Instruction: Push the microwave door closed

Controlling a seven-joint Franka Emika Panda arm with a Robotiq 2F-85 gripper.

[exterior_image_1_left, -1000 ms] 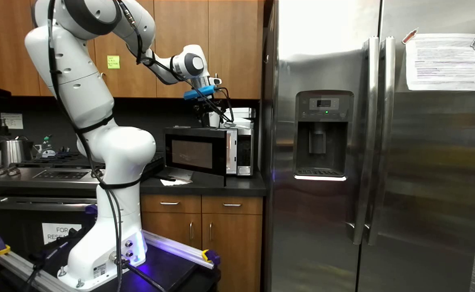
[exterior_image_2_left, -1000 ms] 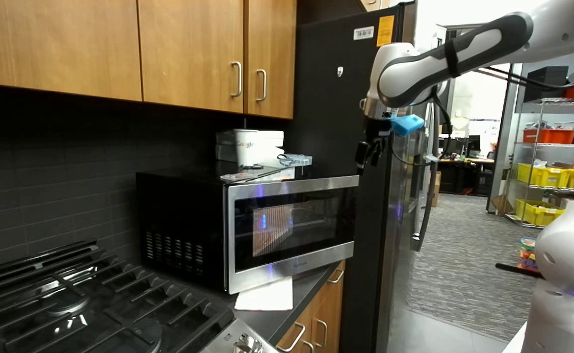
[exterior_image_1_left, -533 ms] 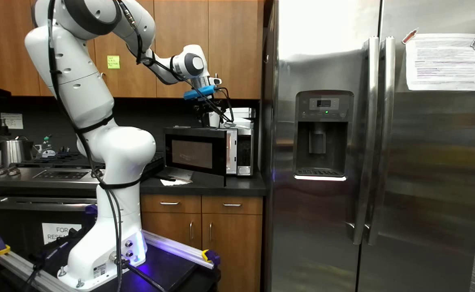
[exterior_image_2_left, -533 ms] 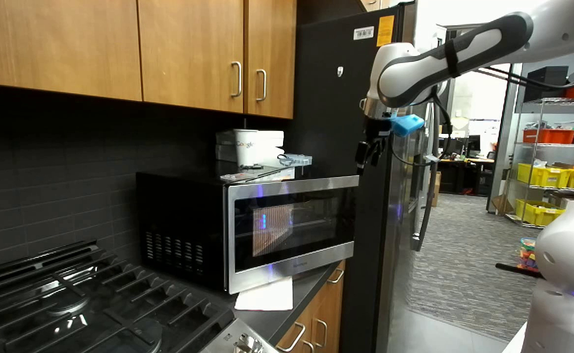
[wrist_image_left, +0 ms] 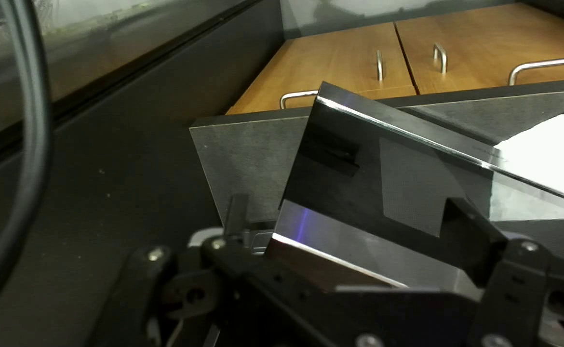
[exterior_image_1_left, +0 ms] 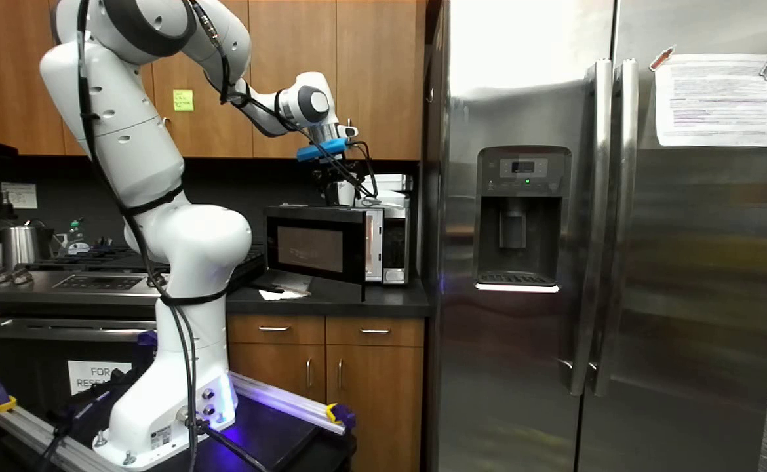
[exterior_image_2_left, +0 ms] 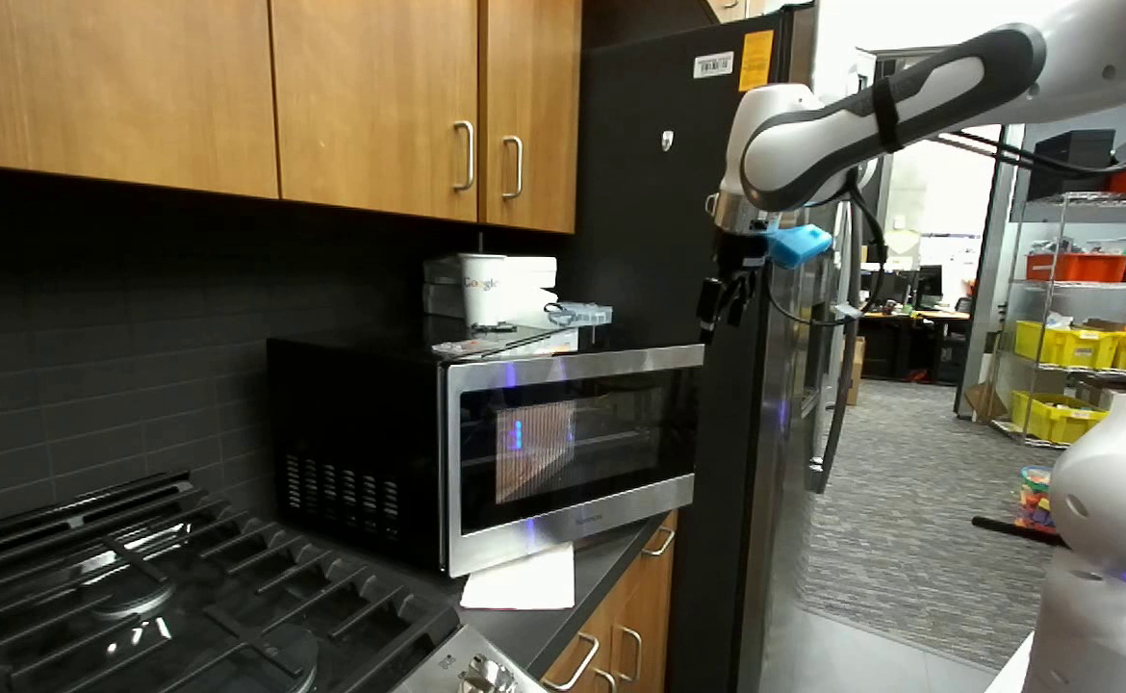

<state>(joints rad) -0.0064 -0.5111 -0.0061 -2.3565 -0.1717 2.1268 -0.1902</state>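
Nothing has visibly moved since the earlier frame. The gripper [wrist_image_left: 353,223] hangs with fingers apart, indistinct in both exterior views, near the microwave door [exterior_image_1_left: 311,250], ajar over the counter [exterior_image_1_left: 393,301] and cut off in the wrist view; whether they touch we cannot tell.

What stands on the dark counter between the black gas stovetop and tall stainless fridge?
A boxy black-and-steel microwave, its silver-framed glass door open, in both exterior views.
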